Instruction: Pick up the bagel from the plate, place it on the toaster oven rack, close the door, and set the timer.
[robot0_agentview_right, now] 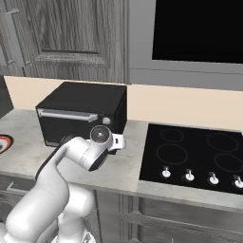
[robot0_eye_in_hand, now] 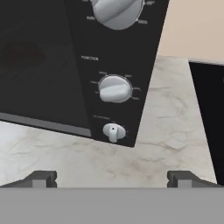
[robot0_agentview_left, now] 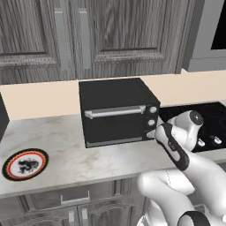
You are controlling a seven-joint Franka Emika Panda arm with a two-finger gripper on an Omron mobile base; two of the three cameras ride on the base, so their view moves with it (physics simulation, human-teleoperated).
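A: Where is the plate?
B: On the counter, left of the toaster oven, whose door is shut.
A: The fingers?
B: Spread wide, empty, facing the oven's knobs.

Toaster oven control panel: small white lettering above and around each knob, mostly too blurred to read, except "FUNCTION" above the middle knob.
Plate: dark pattern only, no legible text.

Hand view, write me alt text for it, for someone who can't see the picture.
Close-up of the black toaster oven's control panel with three silver knobs stacked vertically, the door shut beside them. The open gripper points at the lowest knob, its fingertips wide apart above the marble counter.
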